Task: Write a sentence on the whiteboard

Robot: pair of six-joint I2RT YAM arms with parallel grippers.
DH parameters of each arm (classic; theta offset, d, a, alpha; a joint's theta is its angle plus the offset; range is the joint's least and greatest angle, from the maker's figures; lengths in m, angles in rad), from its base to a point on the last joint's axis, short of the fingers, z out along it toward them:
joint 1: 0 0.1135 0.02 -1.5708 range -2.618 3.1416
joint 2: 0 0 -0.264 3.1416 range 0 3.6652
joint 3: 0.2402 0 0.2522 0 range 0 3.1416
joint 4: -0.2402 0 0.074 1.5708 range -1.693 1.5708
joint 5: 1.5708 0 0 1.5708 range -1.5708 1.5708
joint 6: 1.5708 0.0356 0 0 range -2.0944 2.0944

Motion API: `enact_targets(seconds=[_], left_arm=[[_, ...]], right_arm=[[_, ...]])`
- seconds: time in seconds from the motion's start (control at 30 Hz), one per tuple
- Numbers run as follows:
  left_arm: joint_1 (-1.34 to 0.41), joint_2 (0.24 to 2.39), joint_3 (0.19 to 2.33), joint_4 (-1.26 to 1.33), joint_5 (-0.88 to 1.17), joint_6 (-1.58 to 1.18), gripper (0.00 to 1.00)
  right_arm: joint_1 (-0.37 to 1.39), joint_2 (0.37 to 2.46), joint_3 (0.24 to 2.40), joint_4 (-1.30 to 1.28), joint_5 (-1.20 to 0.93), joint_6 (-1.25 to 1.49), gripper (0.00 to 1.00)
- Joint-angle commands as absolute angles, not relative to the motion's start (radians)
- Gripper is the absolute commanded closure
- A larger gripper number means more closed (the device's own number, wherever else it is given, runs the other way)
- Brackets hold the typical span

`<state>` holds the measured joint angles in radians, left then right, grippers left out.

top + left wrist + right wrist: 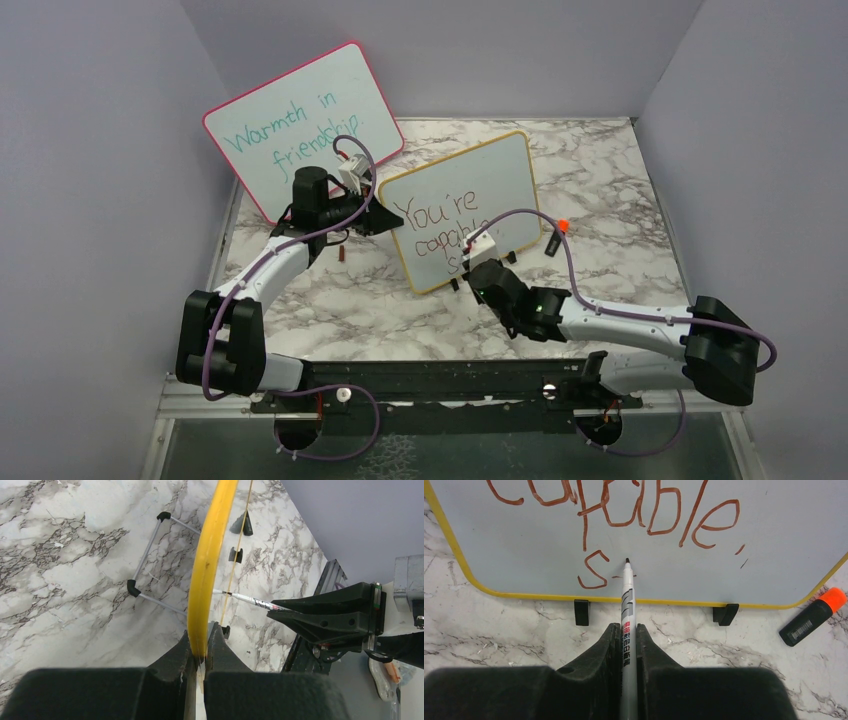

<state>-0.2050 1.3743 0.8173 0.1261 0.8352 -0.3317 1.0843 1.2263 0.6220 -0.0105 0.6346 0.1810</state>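
1. At the far left a pink board (300,120) with teal writing leans against the wall. It plays no part in this job.
2. The left gripper (201,655) is closed on the left edge of the whiteboard (470,190), with its fingers pinching the yellow frame from both sides. This looks like a steadying hold so the writing does not push the board over.
3. The whiteboard stands tilted back on its small black feet, mid-table on the marble table (620,200), just right of the pink board and facing the arms.
4. The sentence (624,510) is in red-brown ink. "You're" fills the top line and "capable," the second. The third line, near the bottom left of the board, has only an "s" and a short stroke beside it.
5. The right gripper (628,635) is clamped on a marker (626,595), whose barrel runs out between the fingers toward the board. The tip sits at that short stroke, touching the surface or just off it; I cannot tell which.
6. To the right, a spare marker (811,616) with an orange cap lies on the table near the board's right corner, apart from it.
7. Judged from this, two lines are done and the third has barely begun. The rest of that last word remains, then lifting the tip away and letting go of the frame.
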Motion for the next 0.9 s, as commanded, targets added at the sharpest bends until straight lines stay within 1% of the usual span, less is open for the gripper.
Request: enact_targets(seconds=[0.0,0.43,0.87], left_arm=[[-0.210,1.403,0.800,0.006,0.658,-0.244,1.00],[-0.211,1.404,0.802,0.005,0.660,-0.242,1.00],[-0.210,1.404,0.801,0.002,0.657,-0.241,1.00]], right_arm=[[1.077,1.231,0.660,0.042,0.616,0.165,0.99],[1.071,1.250,0.657,-0.025,0.620,0.196,0.99],[1.070,1.245,0.633,-0.096,0.574,0.246,0.99]])
